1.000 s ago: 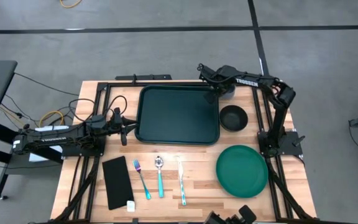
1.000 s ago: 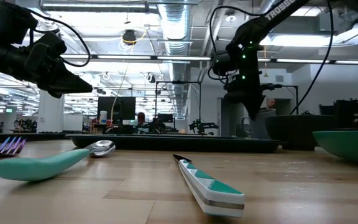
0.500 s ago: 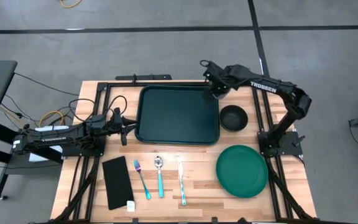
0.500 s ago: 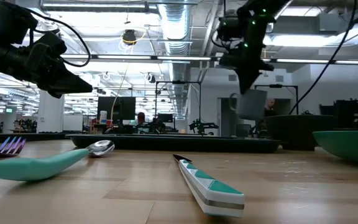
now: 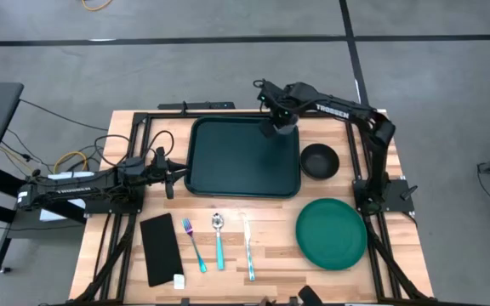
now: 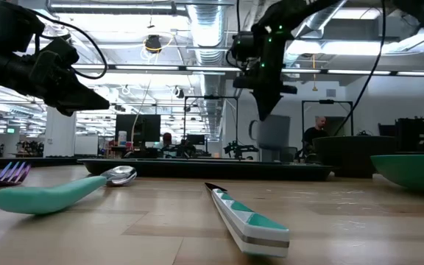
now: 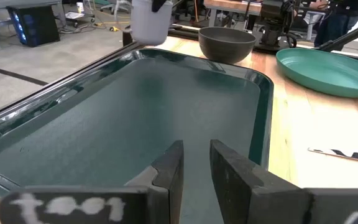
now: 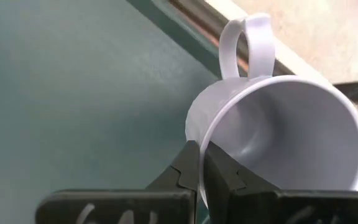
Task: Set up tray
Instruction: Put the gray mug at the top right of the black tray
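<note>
**Q:** What am I looking at?

**A:** I'm running two arms at a wooden tabletop. My right claw is clamped on the rim of a white mug and holds it in the air over the far right corner of the tray. The dark green tray lies flat at the tabletop's far middle, with nothing resting on it. My left claw waits just beside the tray's left edge, fingers slightly apart and holding nothing.

**Q:** What could go wrong?

**A:** I judge the grip thin: only the rim is pinched, so the mug could swing or slip. It also hangs tilted near the tray's raised rim; lowered there, it might catch and tip.
</note>
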